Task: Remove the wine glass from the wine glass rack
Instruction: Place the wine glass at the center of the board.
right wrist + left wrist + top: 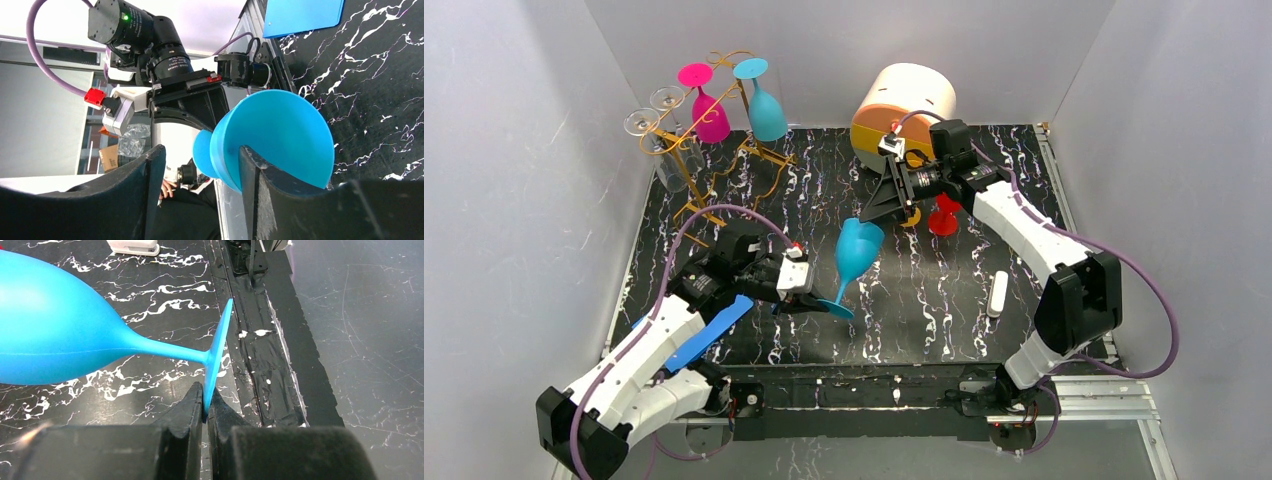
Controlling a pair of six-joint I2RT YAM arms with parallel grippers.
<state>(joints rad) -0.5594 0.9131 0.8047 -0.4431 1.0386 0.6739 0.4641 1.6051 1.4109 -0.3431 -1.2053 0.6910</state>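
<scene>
A blue wine glass (856, 252) hangs tilted in the air over the middle of the table, bowl up and foot down. My left gripper (809, 298) is shut on the rim of its foot (216, 355); the left wrist view shows the pinch (205, 402). My right gripper (871, 215) is open at the bowl's mouth. In the right wrist view (200, 150) one finger (255, 175) lies across the bowl (280, 135) and the other stands clear. The gold wire wine glass rack (686, 165) stands far left.
The rack holds a pink glass (709, 112), a teal glass (766, 108) and clear glasses (664, 140). A round cream-and-orange box (904, 105) and a red glass (943, 218) sit behind the right arm. A white piece (997, 294) lies right; a blue sheet (709, 332) lies left.
</scene>
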